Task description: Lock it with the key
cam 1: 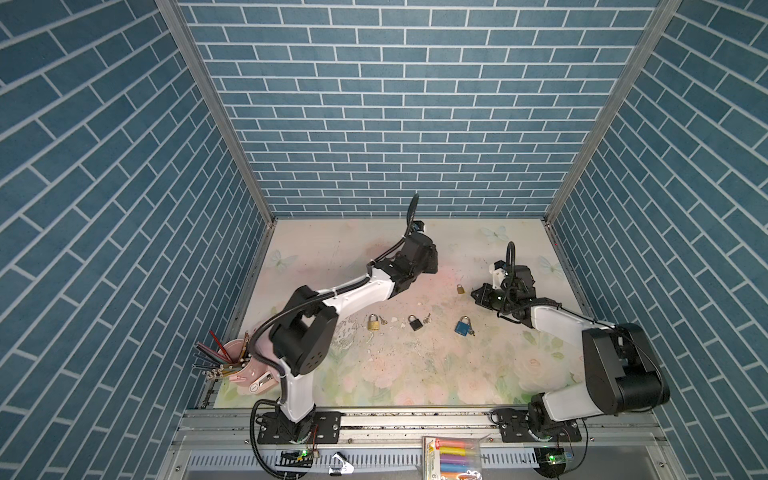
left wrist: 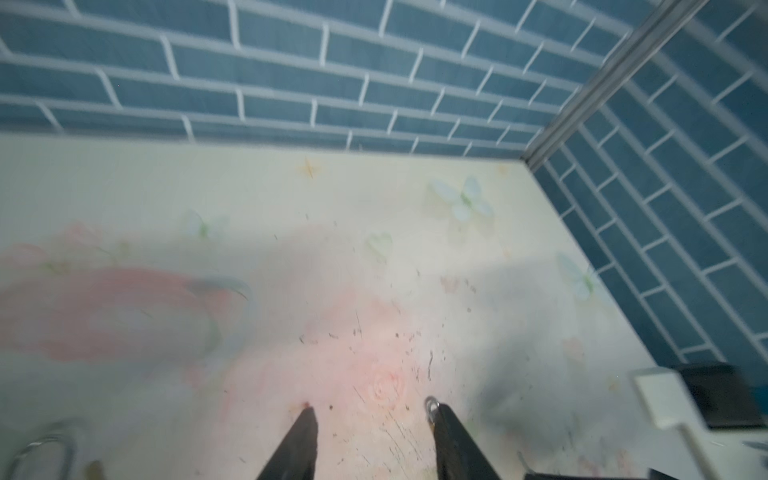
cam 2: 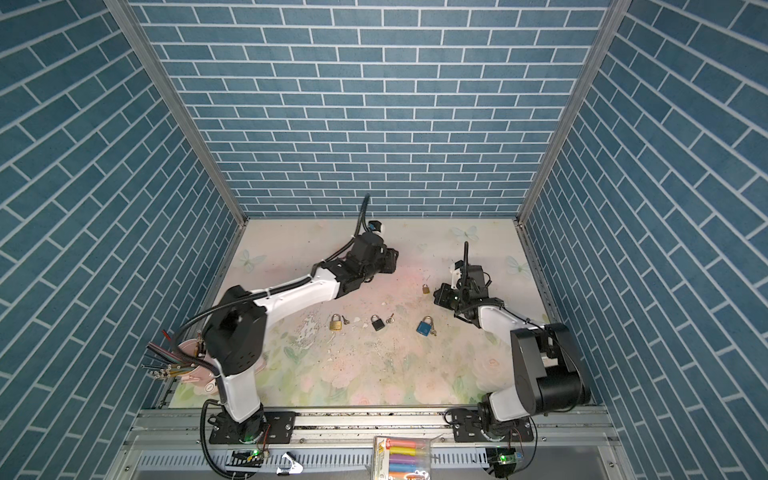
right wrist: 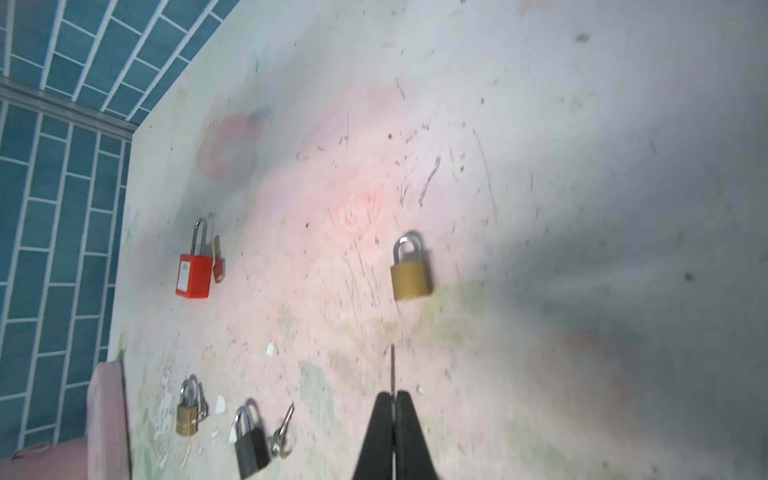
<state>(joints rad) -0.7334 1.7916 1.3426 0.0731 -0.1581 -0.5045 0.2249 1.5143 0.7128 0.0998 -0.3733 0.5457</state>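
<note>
A small brass padlock (cam 1: pixel 460 289) (cam 2: pixel 426 288) lies flat on the floral mat, right of centre. In the right wrist view this padlock (right wrist: pixel 411 270) is a short way ahead of my right gripper (right wrist: pixel 392 395). That gripper is shut on a key, whose thin blade (right wrist: pixel 392 365) sticks out edge-on past the fingertips. In both top views the right gripper (cam 1: pixel 476 294) (cam 2: pixel 437 296) is just right of the padlock, apart from it. My left gripper (left wrist: pixel 372 409) hovers open over bare mat with nothing between its fingers; in a top view it (cam 1: pixel 428 257) is at mid-back.
A brass padlock (cam 1: pixel 373 323), a black one (cam 1: pixel 414 322) and a blue one (cam 1: pixel 463 326) lie in a row with keys beside them. A red padlock (right wrist: pixel 193 270) with its key shows only in the right wrist view. A pink pencil cup (cam 1: pixel 237 357) stands front left.
</note>
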